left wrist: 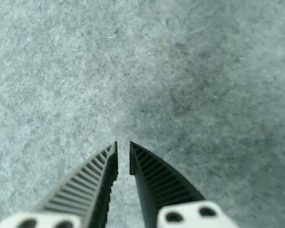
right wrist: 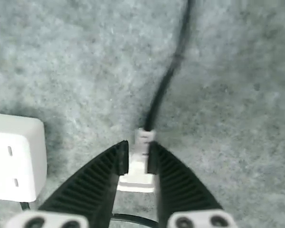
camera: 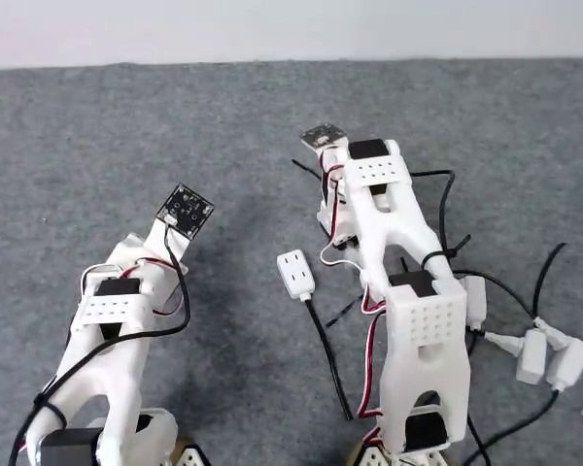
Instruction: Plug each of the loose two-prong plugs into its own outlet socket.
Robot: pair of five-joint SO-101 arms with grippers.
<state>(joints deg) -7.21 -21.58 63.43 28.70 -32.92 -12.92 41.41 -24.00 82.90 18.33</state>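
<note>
My right gripper [right wrist: 137, 145] is shut on a small white two-prong plug [right wrist: 137, 176], held just above the grey carpet. The plug's black cord [right wrist: 166, 84] runs away from the fingertips. Close beside it lies a white outlet block [right wrist: 15, 164] with slot openings facing up; in the high view this outlet block [camera: 294, 273] lies between the two arms, just left of the right arm [camera: 398, 243]. My left gripper [left wrist: 123, 146] hangs slightly open over bare carpet with nothing between its fingers. The left arm [camera: 115, 313] stands at the lower left.
Several more white plugs [camera: 531, 354] and adapters [camera: 569, 361] with tangled black cords lie at the right, beside the right arm's base. Another white piece [camera: 474, 299] lies against that arm. The outlet block's black cord [camera: 328, 361] trails toward the front edge.
</note>
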